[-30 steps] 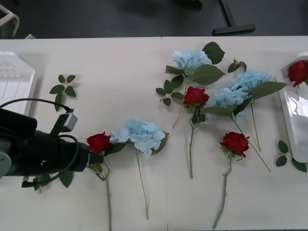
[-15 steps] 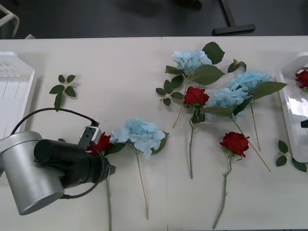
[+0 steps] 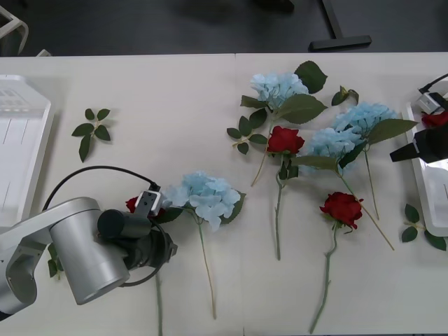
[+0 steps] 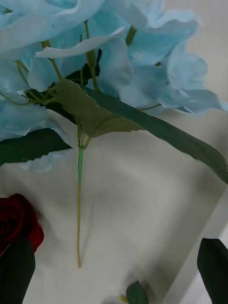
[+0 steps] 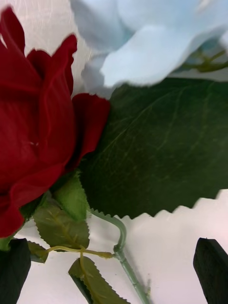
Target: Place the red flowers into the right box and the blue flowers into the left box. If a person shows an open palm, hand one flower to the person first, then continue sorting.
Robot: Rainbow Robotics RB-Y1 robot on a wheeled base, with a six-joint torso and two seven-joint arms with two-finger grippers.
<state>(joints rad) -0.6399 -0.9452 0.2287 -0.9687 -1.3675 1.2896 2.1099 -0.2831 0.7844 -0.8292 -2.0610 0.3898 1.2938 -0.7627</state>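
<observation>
- Left end effector (image 5: 113,259): black fingers spread wide, low over the white bench (image 3: 175,91) at about 7 o'clock. Thin green stem of a deep red artificial rose (image 5: 38,128) lies in the gap between the fingers; cannot tell whether either finger touches it.
- Same rose bloom pokes out at 11 o'clock of the grey left wrist in the front view, just beside a fluffy pale-blue hydrangea head (image 3: 206,196) lying at its 3 o'clock. Broad green leaf of that hydrangea touches the rose bloom in the left wrist view.
- Right end effector (image 4: 114,259): black fingers apart, nothing pinched; at the bench's 3 o'clock edge, above the rim of the shallow white glossy right tray (image 3: 428,203).
- Red rose in the tray (image 3: 439,119) sits at that tray's 12 o'clock end, partly hidden by the right arm.
- Two pale-blue hydrangeas (image 3: 350,129) lie overlapping near 2 o'clock, close under the right wrist camera; one more hydrangea (image 3: 278,87) lies at 12 o'clock.
- Two loose red roses: one at bench centre (image 3: 285,140), one at 4 o'clock (image 3: 341,208), stems trailing toward 6.
- Shallow translucent white left tray (image 3: 21,147) at 9 o'clock.
- Loose green leaf sprig (image 3: 91,129) at 10 o'clock, near the left tray.
</observation>
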